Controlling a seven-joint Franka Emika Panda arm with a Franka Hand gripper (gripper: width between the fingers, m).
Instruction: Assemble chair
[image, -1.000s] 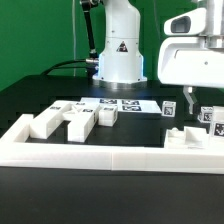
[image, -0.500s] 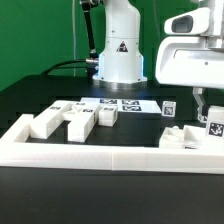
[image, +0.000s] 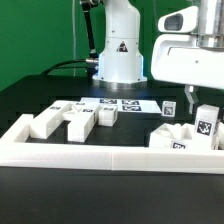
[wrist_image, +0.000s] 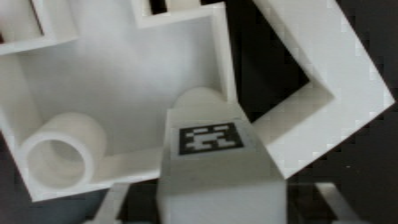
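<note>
Tool (image: 204, 110): closed partway round square-edged white plastic chair block (image: 207, 127) bearing black-and-white tag, set in flat white plastic seat plate (wrist_image: 89, 90). Saw other smooth blocky chair parts (image: 78, 122) behind low white border wall (image: 100, 157) on black worktop (image: 30, 100).

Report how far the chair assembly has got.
Done: the tagged part stands in the seat. In hand: the gripper is closed on a tagged part at the exterior view's right. Left: loose parts lie unjoined at its left.
</note>
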